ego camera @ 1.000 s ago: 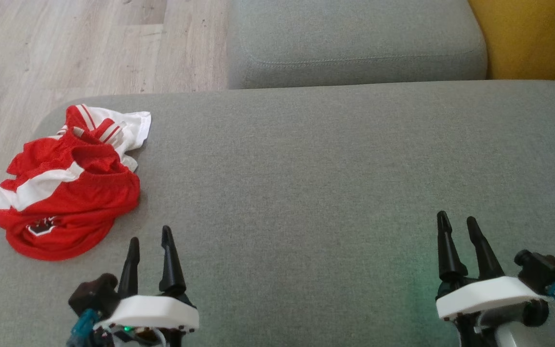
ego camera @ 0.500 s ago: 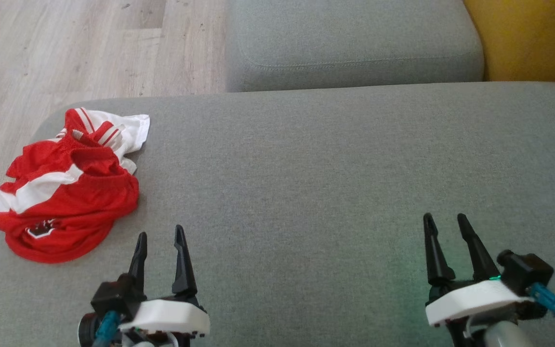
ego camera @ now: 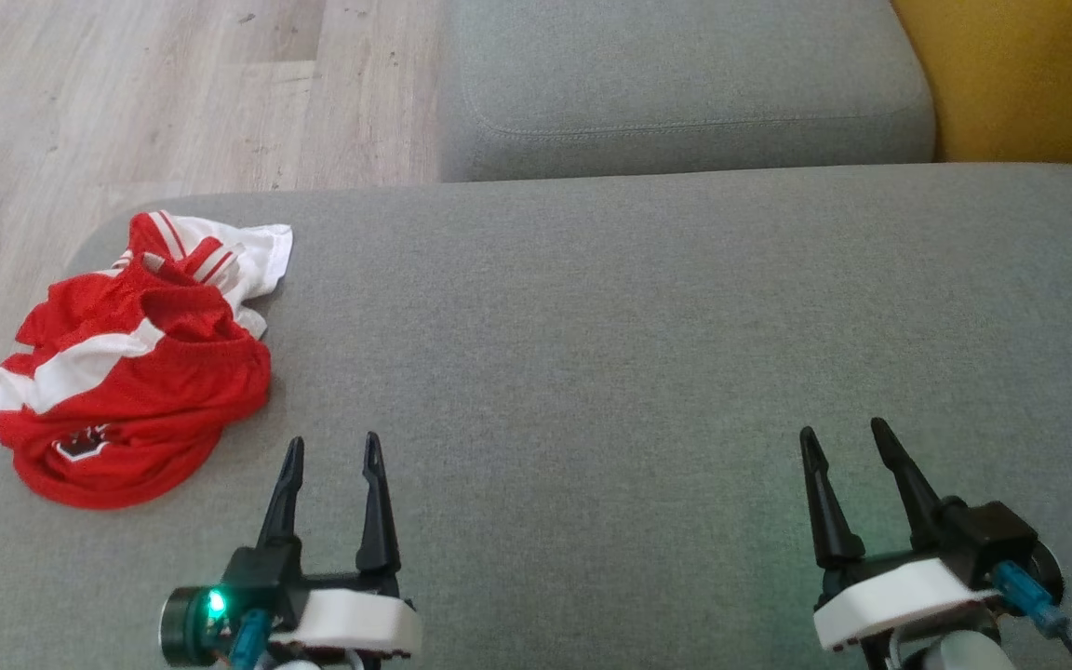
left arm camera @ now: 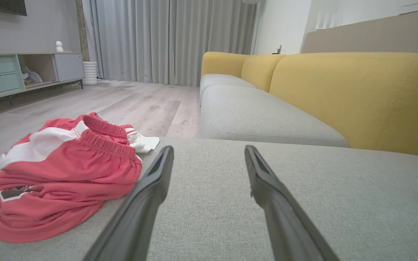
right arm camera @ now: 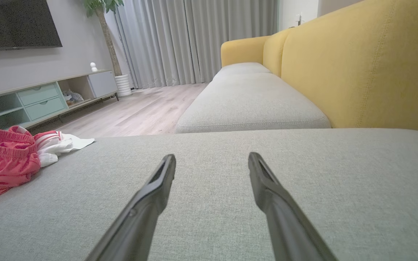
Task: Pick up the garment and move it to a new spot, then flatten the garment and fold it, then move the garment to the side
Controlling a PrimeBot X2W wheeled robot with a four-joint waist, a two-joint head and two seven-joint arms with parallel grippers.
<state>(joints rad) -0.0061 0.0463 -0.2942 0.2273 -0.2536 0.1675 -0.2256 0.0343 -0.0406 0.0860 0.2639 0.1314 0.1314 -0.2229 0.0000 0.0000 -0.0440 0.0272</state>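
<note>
The garment is a pair of red shorts with white stripes, crumpled in a heap at the left end of the grey sofa cushion. It also lies at the left in the left wrist view, garment, and at the far left edge in the right wrist view, garment. My left gripper hovers open just right of and nearer than the heap, holding nothing. Far to the right, my right gripper is open and empty over bare cushion.
A second grey seat cushion lies beyond, with the yellow sofa back at the right. Wooden floor drops off past the cushion's left edge. A low TV cabinet stands across the room.
Both grippers have shifted inward: the left a little to the right, the right a little to the left. The garment lies as before.
</note>
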